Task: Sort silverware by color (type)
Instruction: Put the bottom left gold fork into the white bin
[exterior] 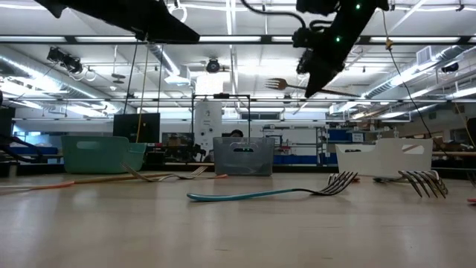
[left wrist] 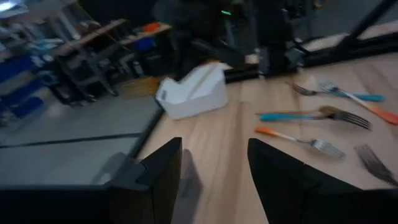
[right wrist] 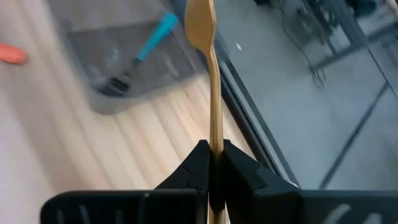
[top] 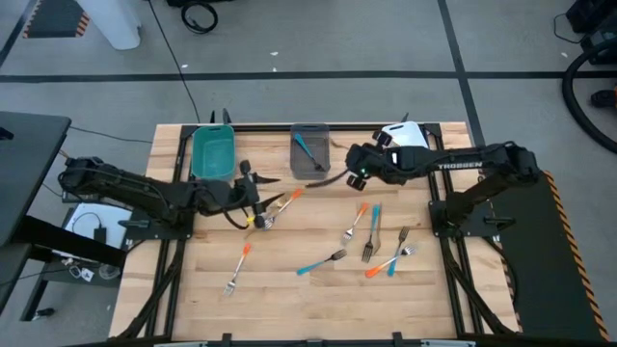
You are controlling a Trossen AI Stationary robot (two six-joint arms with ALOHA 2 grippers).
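Above the table's far middle, just right of the grey bin (top: 309,150), a golden-tan fork (right wrist: 213,93) is clamped between the fingers of the right gripper (right wrist: 214,163), which holds it by the handle. In the low view this fork (exterior: 297,86) hangs high over the tabletop, lying roughly level with its tines toward the picture's left. The right arm (top: 463,162) reaches in from the table's right side, stretched almost flat toward the far middle, its wrist next to the white bin (top: 405,135).

The left arm (top: 135,188) is held high across the table's left part, its left gripper (top: 253,198) in front of the teal bin (top: 213,151) and well above the level of two forks (top: 275,207) that lie close together there, at least one with an orange handle. Its fingers (left wrist: 158,177) stand apart with nothing between them.

Three bins line the far edge: teal, grey, white. One blue-handled fork (top: 308,149) lies in the grey bin. On the wooden table (top: 289,289), an orange-handled fork (top: 237,266) lies alone at the near left, a blue-handled one (top: 321,262) near the middle, and a loose cluster of about five forks (top: 381,241) lies right of centre, orange and blue handles among them. In all, about ten forks.
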